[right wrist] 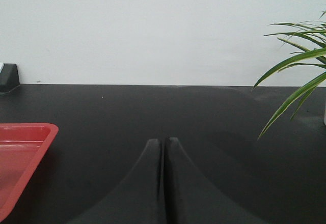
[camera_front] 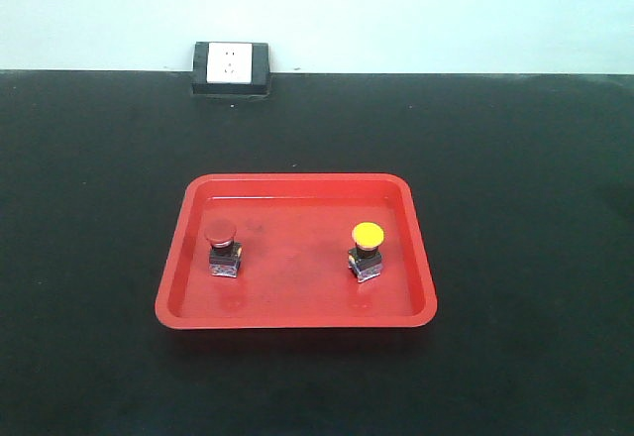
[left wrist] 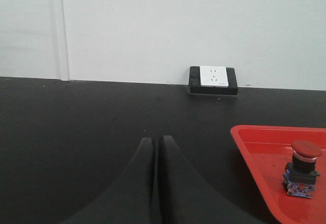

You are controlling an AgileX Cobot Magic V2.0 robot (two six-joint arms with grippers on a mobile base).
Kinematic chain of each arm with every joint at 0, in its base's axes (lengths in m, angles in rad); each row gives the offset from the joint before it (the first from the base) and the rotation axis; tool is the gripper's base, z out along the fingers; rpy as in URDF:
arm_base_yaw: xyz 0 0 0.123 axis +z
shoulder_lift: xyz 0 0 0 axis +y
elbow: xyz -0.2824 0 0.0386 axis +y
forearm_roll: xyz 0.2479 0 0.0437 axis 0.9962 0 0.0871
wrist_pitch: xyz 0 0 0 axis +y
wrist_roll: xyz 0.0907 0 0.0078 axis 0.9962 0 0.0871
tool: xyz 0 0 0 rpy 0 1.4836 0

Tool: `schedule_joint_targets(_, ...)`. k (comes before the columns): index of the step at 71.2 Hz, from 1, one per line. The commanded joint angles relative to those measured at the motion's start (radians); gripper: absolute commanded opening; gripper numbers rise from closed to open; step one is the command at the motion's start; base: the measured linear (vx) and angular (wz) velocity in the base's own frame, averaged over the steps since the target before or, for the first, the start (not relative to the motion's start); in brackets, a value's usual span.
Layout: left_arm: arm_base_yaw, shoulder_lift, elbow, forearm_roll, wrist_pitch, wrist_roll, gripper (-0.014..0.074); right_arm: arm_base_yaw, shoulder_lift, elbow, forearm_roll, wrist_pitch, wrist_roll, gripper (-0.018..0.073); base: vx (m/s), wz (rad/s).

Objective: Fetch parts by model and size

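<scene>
Two push-button parts stand upright inside a red tray: a red-capped one on the left and a yellow-capped one on the right, each on a black-and-blue base. In the left wrist view the red-capped part appears at the right, in the tray's left part. My left gripper is shut with nothing in it, over bare black table left of the tray. My right gripper is shut and empty too, right of the tray's edge. Neither gripper shows in the front view.
A white wall socket in a black box sits at the table's back edge against the wall. Green plant leaves hang in at the far right of the right wrist view. Black tabletop surrounds the tray.
</scene>
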Motion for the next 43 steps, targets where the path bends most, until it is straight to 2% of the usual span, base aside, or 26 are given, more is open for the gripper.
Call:
schedule_joint_targets(1, -0.006, -0.015, 0.002, -0.001, -0.076, -0.009, -0.0006, -0.005, -0.005, 0.008, -0.003, -0.081, 0.006, -0.0010, 0.00, 0.00)
schedule_joint_targets(43, -0.006, -0.015, 0.002, -0.001, -0.076, -0.009, -0.0006, -0.005, -0.005, 0.008, 0.027, -0.081, 0.006, -0.0010, 0.00, 0.00)
